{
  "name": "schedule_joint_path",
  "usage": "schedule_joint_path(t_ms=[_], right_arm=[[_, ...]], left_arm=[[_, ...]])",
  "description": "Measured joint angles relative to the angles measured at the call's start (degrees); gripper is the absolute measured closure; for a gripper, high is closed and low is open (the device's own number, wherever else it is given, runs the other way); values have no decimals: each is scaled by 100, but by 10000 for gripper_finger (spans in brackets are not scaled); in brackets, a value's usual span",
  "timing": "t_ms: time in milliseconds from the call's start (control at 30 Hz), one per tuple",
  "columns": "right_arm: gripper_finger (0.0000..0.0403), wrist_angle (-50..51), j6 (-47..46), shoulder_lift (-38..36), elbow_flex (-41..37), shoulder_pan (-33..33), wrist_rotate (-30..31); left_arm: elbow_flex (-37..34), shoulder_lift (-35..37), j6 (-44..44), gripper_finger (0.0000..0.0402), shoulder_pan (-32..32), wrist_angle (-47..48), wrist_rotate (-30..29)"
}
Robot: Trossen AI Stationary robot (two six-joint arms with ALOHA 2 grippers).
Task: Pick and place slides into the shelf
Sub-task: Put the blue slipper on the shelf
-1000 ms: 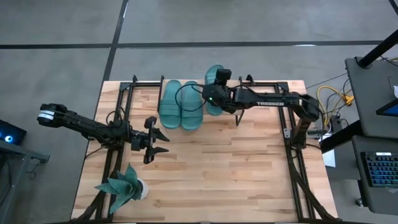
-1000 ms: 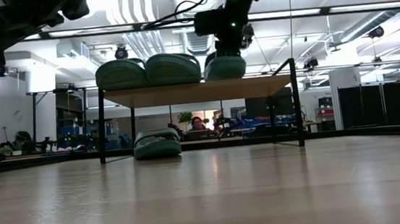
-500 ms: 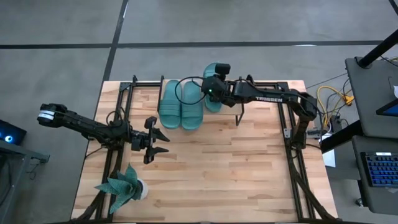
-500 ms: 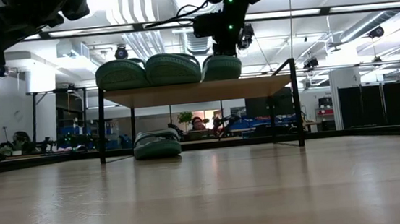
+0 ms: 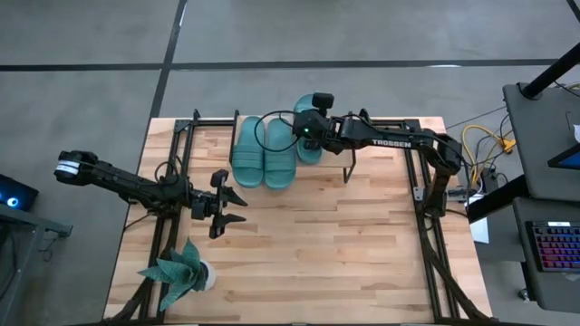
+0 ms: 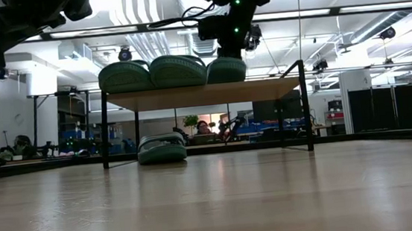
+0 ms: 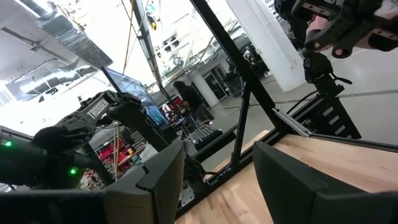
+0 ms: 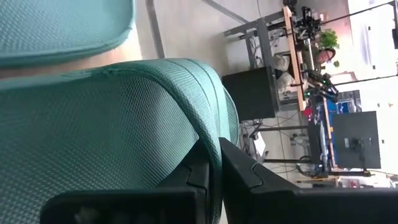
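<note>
The shelf point(image 6: 263, 89) stands near the table's far edge. Two teal slides point(image 5: 263, 152) lie side by side on its plank top. A third slide point(image 6: 226, 69) sits just right of them, with my right gripper point(image 5: 308, 129) shut on it from the right. The fourth slide point(image 6: 162, 148) rests on the table under the shelf. My left gripper point(image 5: 227, 204) waits open over the table's left half, well short of the shelf. My right gripper pinches the third slide's curved strap edge point(image 8: 208, 134) between its two fingers point(image 8: 249, 177). It reaches in from the table's right, slanting down. The slide's sole looks level with the other two on the shelf's plank point(image 6: 211, 86).
A teal leafy plant in a white pot point(image 5: 181, 272) stands at the table's near left corner. Black frames point(image 5: 426, 208) run along the left and right sides. The table's middle and near part show bare wood point(image 5: 326, 254). A person point(image 6: 205, 127) sits in the room beyond.
My right gripper has carried the third slide toward the table's left, over the shelf top, until it sits close beside the two slides lying there. It has stayed shut on the slide.
</note>
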State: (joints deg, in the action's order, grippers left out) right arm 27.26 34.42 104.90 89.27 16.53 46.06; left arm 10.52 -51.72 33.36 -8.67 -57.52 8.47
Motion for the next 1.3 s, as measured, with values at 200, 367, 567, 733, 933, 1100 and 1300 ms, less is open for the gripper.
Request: schedule_joint_path(t_ms=[200,367,567,733,933,1100,1300], right_arm=[[390,-102,107,250,12,-6,39],[390,-117,170,290,33,-4,64],[390,-78,138,286,115,-2,44],[390,-54,133,286,125,-13,-8],[388,-10,33,284,131,-9,-437],[356,29,-5,275,133,-44,-490],[299,178,-208,202,133,-82,-551]], left_arm=[[0,0,0,224,2,-8,0],[0,0,0,224,2,-2,0],[0,0,0,224,2,0,-5],[0,0,0,224,2,0,-8],[0,0,0,224,2,4,-13],[0,0,0,224,2,8,-18],[0,0,0,224,2,9,-20]])
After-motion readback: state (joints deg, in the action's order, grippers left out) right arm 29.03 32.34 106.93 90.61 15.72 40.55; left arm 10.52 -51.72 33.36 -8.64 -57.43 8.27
